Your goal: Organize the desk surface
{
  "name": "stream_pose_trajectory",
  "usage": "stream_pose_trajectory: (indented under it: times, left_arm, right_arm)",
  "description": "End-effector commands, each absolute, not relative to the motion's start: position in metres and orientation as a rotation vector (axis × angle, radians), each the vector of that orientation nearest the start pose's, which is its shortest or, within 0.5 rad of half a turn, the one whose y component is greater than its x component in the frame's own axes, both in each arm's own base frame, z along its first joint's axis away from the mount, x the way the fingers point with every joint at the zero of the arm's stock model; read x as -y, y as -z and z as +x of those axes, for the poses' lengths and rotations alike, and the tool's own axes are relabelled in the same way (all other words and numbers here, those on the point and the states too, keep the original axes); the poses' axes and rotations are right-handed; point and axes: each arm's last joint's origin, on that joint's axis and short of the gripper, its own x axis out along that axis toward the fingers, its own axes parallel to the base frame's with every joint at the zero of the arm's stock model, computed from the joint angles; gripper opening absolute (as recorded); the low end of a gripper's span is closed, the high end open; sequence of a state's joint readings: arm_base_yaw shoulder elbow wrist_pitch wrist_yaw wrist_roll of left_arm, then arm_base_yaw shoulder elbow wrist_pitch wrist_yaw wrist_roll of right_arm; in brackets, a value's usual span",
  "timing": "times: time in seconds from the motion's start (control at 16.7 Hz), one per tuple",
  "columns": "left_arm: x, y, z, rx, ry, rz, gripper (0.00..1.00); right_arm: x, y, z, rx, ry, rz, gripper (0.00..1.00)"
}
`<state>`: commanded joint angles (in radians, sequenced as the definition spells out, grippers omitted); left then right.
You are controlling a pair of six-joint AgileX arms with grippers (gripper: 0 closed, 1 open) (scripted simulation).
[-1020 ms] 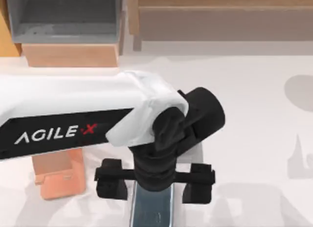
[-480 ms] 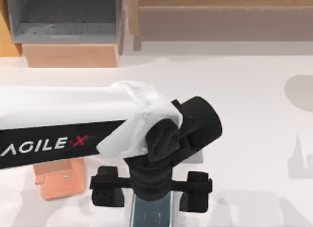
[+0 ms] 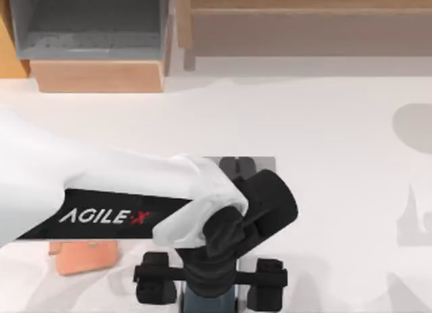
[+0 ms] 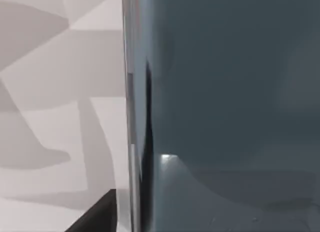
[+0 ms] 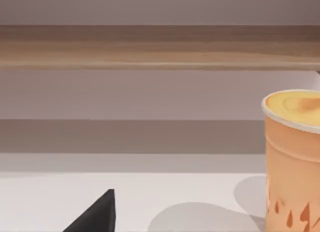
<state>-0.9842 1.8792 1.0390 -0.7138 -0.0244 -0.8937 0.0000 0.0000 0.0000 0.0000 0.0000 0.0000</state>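
Where left arm [image 3: 101, 198] crosses desk surface [image 3: 337, 144] — "AGILEX".

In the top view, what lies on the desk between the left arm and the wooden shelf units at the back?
A grey pad with a black object on it: the top view shows it just behind the left arm's wrist, with bare desk surface beyond it.

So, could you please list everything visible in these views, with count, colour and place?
desk surface: one, white, across the top view.
shelf units: two, light wood with grey interiors, along the far edge.
grey pad: one, beside the left arm's wrist.
orange stand: one, near the table's left, partly under the arm.
dark slab: one, blue-grey, between the gripper's fingers, near edge.
orange cup: one, right wrist view.
left gripper: one, black, straddling the slab.
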Motion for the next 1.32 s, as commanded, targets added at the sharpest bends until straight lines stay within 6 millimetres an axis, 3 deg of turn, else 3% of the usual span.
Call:
stream_pose_trajectory:
  times: [0.3,1.08,1.32]
  left_arm:
    - [0.2611,-0.1061,0.1764,-1.541,0.064,0.069,1.00]
    - [0.2611,-0.1061,0.1764,-1.541,0.064,0.069,0.02]
    - [0.2611,-0.1061,0.1764,-1.541,0.064,0.069,0.00]
  right_arm:
    - [0.0012,-0.1600,0.1057,0.000,0.000,0.000,1.00]
    - [0.0012,-0.1600,0.1057,0.000,0.000,0.000,1.00]
    - [0.0012,-0.1600,0.1057,0.000,0.000,0.000,1.00]
